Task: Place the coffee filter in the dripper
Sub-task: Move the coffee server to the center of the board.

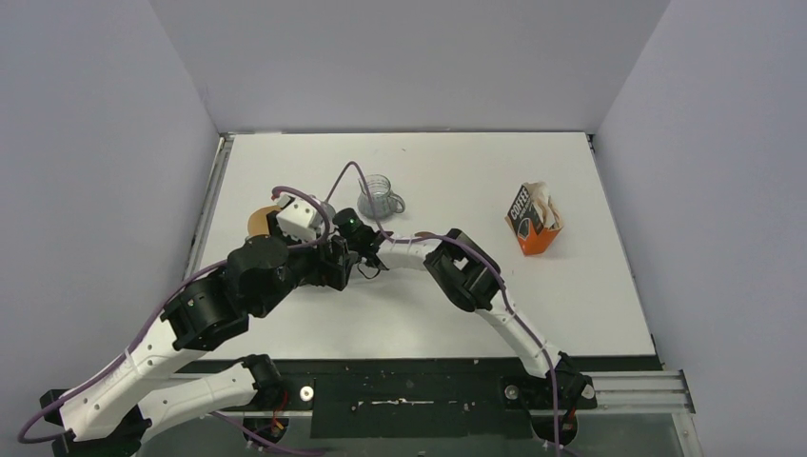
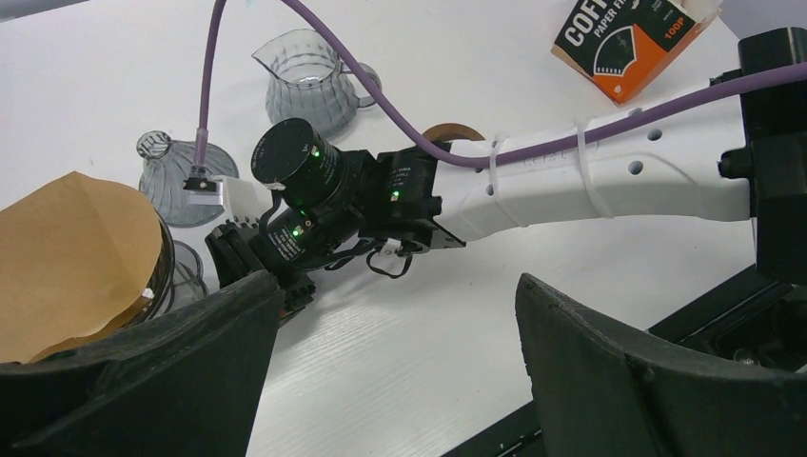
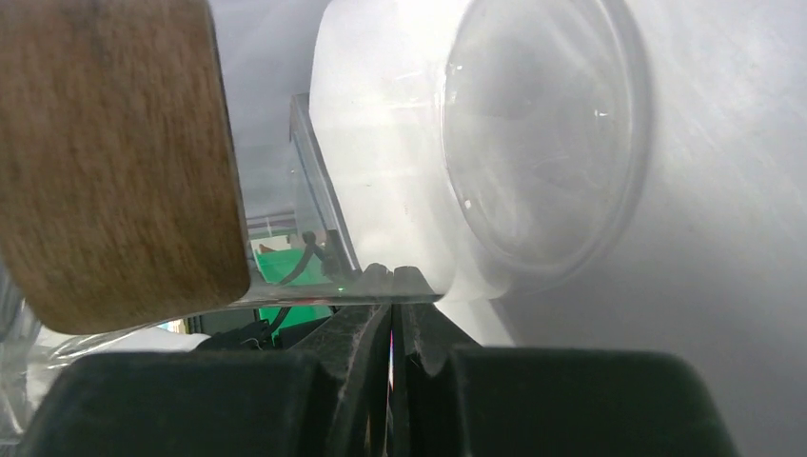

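Beside shut rt claw (image 3: 391,286): dripper (image 2: 181,179), close by; lt claw (image 2: 398,295) open.

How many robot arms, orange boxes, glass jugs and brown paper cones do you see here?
Robot arms: 2 (left arm, right arm)
Orange box: 1
Glass jugs: 2
Brown paper cone: 1
Total: 6

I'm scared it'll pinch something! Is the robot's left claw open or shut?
Open: in the left wrist view, the left gripper has its fingers wide apart, gripping nothing.
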Available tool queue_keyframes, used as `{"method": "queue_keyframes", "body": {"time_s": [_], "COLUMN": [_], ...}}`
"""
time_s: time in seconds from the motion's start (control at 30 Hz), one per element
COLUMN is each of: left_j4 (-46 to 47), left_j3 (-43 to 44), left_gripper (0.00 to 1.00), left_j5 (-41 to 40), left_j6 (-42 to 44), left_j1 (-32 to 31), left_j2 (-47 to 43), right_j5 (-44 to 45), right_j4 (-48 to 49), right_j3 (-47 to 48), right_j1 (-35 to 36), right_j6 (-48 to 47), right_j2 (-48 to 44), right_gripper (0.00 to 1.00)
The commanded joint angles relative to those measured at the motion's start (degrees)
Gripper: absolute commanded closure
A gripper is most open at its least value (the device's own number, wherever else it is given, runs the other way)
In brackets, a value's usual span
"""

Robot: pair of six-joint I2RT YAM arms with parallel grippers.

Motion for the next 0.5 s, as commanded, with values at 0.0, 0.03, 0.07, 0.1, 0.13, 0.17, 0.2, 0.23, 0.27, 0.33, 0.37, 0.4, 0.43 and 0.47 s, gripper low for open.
{"method": "queue_keyframes", "body": {"time_s": [0.0,0.03,0.07,0.1,0.13,0.17,0.2,0.23,0.27,0.33,0.37,0.4,0.43,0.47], "left_j4": [0.1,0.2,0.3,0.4,0.5,0.6,0.8,0.9,1.0,1.3,1.5,1.6,1.7,1.8], "left_j3": [3.1,3.0,3.0,3.0,3.0,2.9,2.9,2.8,2.8,2.7,2.7,2.8,2.8,2.8], "left_gripper": [0.10,0.10,0.10,0.10,0.10,0.10,0.10,0.10,0.10,0.10,0.10,0.10,0.10,0.10], "left_j5": [0.5,0.4,0.3,0.3,0.2,0.3,0.3,0.3,0.3,0.2,0.0,0.0,0.0,0.0], "left_j6": [-0.3,-0.3,-0.3,-0.3,-0.3,-0.2,-0.2,-0.2,-0.1,0.1,0.1,0.3,0.4,0.5], "left_j1": [0.3,0.3,0.3,0.3,0.3,0.3,0.3,0.3,0.3,0.3,0.3,0.3,0.3,0.3], "left_j2": [-1.0,-1.1,-1.1,-1.1,-1.1,-1.0,-1.0,-0.9,-0.9,-0.9,-0.8,-0.9,-0.8,-0.7], "right_j5": [1.3,1.5,1.6,1.9,2.3,2.7,3.1,3.3,3.5,3.5,3.5,3.5,3.7,4.0], "right_j4": [2.3,2.3,2.3,2.3,2.3,2.4,2.4,2.4,2.5,3.7,3.9,4.0,4.0,3.5], "right_j3": [0.4,-0.5,-1.4,-2.5,-3.6,-5.0,-6.2,-7.4,-9.3,-12.1,-13.4,-14.5,-15.6,-16.5], "right_j1": [0.3,0.3,0.3,0.2,0.2,0.0,-0.1,-0.3,-0.5,-1.2,-1.5,-1.8,-2.1,-2.4], "right_j6": [0.4,0.1,-0.3,-0.6,-1.0,-1.4,-1.8,-2.2,-2.4,-2.4,-2.5,-2.8,-3.2,-3.8], "right_j2": [-2.1,-2.8,-3.6,-4.5,-5.5,-6.6,-7.7,-8.7,-9.8,-12.5,-13.6,-14.7,-16.0,-17.2], "right_gripper": [1.00,1.00,1.00,1.00,1.00,1.00,1.00,1.00,1.00,1.00,1.00,1.00,1.00,1.00]}}
